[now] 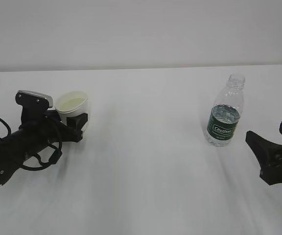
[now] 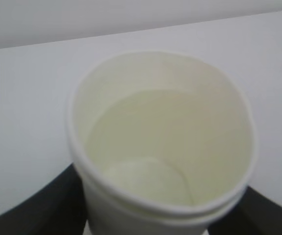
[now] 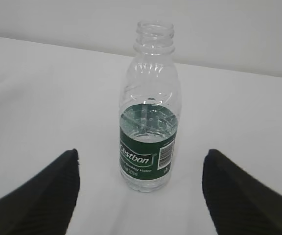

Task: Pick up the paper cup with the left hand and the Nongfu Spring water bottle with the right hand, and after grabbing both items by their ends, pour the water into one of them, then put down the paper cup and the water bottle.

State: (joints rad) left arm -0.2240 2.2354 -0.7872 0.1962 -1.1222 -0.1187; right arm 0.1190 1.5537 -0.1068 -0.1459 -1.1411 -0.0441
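Standing upright on the white table (image 1: 141, 147), the bottle (image 1: 224, 115) sat at right: clear ribbed plastic, uncapped, dark green label with white lettering, water up to roughly the top of the label. The right hand (image 1: 273, 147) rested just beside it, jaws spread wide on either side of it in the wrist view and touching nothing. At left, the cup (image 1: 72, 105) was white, tapered, rolled at the rim, pale yellowish within, and appeared tilted. The left hand (image 1: 77, 122) had its fingers (image 2: 48, 205) against the cup's sides, gripping it low down.
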